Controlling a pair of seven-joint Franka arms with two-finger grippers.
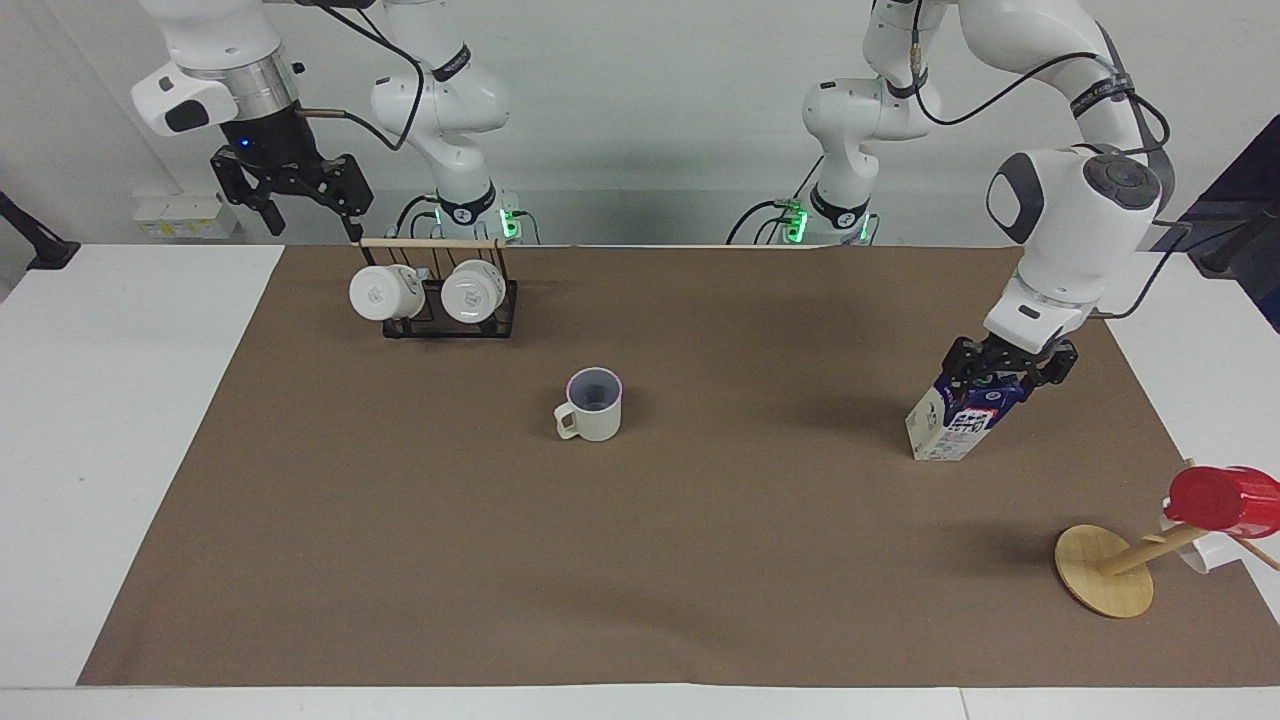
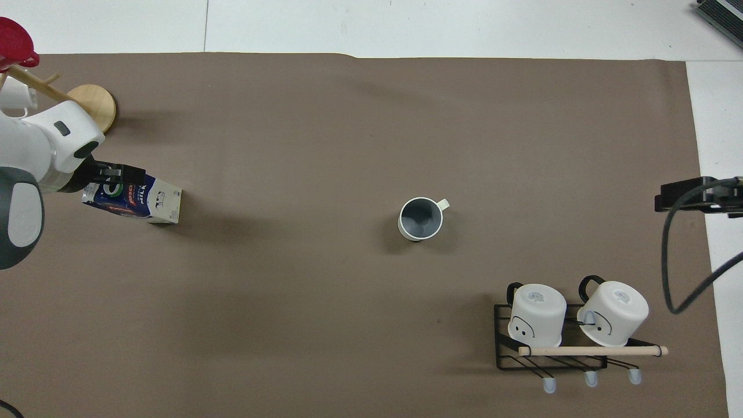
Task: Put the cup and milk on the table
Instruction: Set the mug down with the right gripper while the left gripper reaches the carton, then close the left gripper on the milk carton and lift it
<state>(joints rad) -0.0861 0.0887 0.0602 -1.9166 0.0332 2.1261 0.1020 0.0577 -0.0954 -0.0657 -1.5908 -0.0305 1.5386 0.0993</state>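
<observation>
The off-white cup (image 1: 592, 405) stands upright on the brown mat (image 1: 700, 560) of the white table (image 1: 120, 400), mid-table, handle toward the right arm's end; it also shows in the overhead view (image 2: 420, 219). The blue and white milk carton (image 1: 945, 425) stands on the mat near the left arm's end, also in the overhead view (image 2: 148, 200). My left gripper (image 1: 1003, 375) is shut on the carton's top; from overhead it (image 2: 113, 177) covers the cap. My right gripper (image 1: 310, 225) is open and empty, raised above the mug rack; it shows in the overhead view (image 2: 676, 200) too.
A black wire rack (image 1: 440, 320) with two glossy white mugs (image 1: 470, 290) sits near the robots at the right arm's end. A wooden mug tree (image 1: 1105, 570) with a red cup (image 1: 1220, 497) stands at the left arm's end, farther from the robots than the milk.
</observation>
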